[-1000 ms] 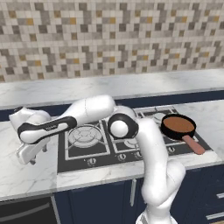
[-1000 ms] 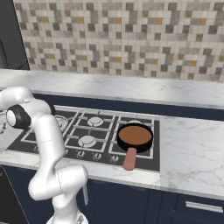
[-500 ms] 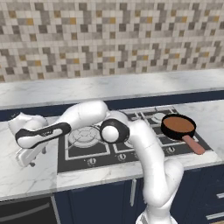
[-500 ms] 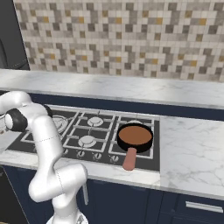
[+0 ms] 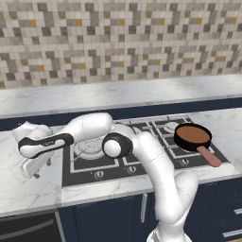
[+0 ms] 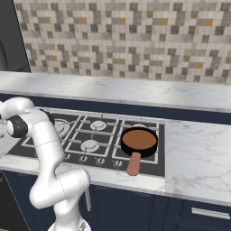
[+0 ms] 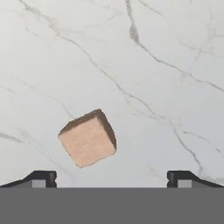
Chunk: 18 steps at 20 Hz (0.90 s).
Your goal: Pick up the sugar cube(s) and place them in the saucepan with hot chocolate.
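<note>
- Gripper (image 7: 112,177) is hanging over the white marble counter (image 5: 28,189) left of the stove (image 5: 142,146), jaws spread wide, grasping nothing.
- In the hand view, one sugar cube (image 7: 88,138) is sitting on the marble just above and between the two fingertips (image 7: 41,178), nearer the left one, touching neither.
- Cube is lying flat but turned askew to the jaw line, with one corner pointing down toward the fingertips; no long axis, sides looking equal.
- Pan (image 5: 193,136) is sitting on the front right burner, well apart from the gripper, with brown liquid inside.
- Pan handle (image 5: 209,156) is pointing toward the front edge of the counter, angling slightly to the right in the left base view; its long axis is running back to front.
- In the right base view the pan (image 6: 139,140) is showing the handle (image 6: 133,164) pointing at the camera.
- Arm (image 5: 90,130) is stretching left across the stove, low over the counter.
</note>
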{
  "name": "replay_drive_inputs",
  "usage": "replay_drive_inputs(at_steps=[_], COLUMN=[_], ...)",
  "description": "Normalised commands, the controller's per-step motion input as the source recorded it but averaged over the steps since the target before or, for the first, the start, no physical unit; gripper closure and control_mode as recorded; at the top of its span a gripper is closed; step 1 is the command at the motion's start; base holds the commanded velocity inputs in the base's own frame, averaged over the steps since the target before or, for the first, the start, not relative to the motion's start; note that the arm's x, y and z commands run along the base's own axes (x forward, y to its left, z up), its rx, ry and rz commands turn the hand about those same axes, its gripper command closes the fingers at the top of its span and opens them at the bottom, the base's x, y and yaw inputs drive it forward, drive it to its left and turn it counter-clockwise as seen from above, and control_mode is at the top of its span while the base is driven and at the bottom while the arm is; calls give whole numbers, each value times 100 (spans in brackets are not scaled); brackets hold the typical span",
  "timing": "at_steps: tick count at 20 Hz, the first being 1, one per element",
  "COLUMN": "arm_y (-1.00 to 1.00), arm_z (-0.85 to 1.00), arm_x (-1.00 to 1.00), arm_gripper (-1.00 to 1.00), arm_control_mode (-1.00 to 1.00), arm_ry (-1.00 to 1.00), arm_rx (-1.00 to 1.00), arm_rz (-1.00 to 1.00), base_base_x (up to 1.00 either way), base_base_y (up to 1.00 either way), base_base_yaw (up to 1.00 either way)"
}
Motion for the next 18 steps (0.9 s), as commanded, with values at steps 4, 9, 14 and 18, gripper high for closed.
replay_drive_inputs(at_steps=[4,9,14,18], arm_y=[31,42,29,4], arm_z=[-16,-19,-30,-42], arm_x=[40,24,4,0], arm_gripper=[-100,-100,-100,-100], arm_control_mode=[-100,-100,-100,-100], arm_ry=[2,1,0,3], arm_rx=[0,-2,-4,-3], arm_rz=[0,0,-2,-5], base_base_x=[0,0,0,0], base_base_y=[0,0,0,0], base_base_yaw=[0,0,0,0])
